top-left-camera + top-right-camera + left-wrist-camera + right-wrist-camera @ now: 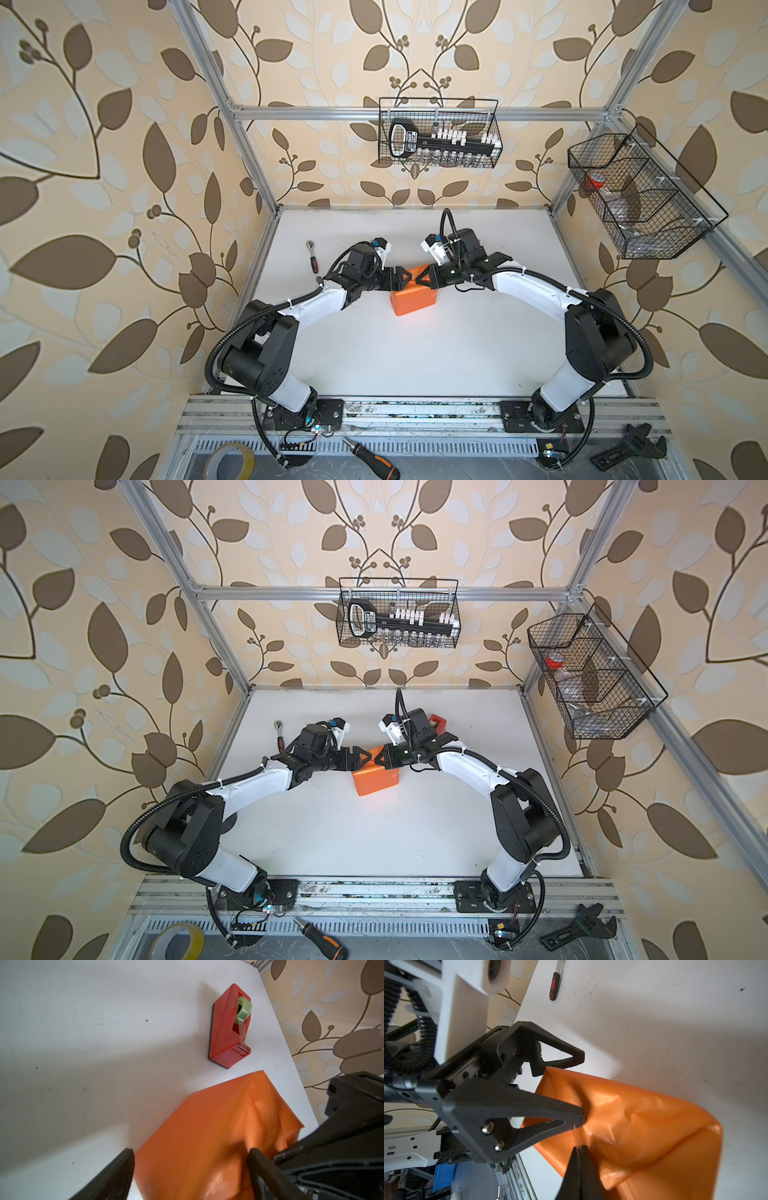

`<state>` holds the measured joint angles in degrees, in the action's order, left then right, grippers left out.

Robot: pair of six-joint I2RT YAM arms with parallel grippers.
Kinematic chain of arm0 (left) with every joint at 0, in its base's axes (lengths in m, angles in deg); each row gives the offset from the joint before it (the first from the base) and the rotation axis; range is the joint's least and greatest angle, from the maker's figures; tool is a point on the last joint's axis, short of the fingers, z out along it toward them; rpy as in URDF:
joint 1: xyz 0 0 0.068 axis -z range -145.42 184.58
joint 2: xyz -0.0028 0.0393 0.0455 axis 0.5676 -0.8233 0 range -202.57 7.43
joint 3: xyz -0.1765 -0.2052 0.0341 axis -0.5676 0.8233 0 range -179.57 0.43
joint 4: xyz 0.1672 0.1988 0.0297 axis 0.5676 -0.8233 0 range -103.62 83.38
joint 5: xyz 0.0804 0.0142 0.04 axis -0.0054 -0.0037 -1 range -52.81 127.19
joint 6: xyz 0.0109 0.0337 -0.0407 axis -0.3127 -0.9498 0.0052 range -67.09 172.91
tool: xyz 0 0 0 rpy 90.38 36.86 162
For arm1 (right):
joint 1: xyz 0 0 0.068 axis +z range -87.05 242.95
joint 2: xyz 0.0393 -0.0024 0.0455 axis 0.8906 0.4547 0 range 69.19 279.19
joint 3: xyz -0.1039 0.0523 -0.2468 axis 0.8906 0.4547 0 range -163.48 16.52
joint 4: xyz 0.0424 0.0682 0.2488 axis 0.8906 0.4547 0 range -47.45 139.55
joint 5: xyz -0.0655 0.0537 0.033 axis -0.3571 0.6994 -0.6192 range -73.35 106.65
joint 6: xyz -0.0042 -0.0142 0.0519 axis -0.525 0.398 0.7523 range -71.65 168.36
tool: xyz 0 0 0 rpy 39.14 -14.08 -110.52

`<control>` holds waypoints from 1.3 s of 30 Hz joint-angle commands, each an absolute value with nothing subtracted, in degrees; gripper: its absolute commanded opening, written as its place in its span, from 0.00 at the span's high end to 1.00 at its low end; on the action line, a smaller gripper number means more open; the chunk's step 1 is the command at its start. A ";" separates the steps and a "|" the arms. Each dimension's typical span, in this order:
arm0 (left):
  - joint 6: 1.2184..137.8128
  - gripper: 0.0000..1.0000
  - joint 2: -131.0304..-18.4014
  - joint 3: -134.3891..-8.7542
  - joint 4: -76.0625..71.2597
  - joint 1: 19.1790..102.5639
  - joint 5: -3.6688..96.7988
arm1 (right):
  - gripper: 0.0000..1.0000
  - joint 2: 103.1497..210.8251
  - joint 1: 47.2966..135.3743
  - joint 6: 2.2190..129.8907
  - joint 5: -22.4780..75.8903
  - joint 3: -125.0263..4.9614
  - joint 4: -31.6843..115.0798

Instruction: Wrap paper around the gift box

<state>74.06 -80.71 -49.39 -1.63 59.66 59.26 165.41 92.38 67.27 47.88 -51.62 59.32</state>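
While the folded paper (413,301) lies along 8-to-2 o'clock on the counter (374,353), the left gripper (582,1085) gapes empty over its edge; the right gripper (580,1148) touches it, closed.

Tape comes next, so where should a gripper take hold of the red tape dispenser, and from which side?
Grip the tape dispenser across its two long flat side walls, mid-length, likely from above. It stands on its base on the table, so both walls are free and parallel. Avoid the tape roll and the toothed cutter at its low end.
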 commanded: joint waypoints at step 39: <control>72.29 0.14 -81.62 -46.86 -7.85 59.54 57.50 | 0.72 163.89 95.28 54.74 38.45 -52.49 61.20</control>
<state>74.08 -80.73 -49.18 -1.19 59.66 59.24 164.38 95.22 55.84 39.81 -51.75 59.04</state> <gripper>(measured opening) 0.862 0.271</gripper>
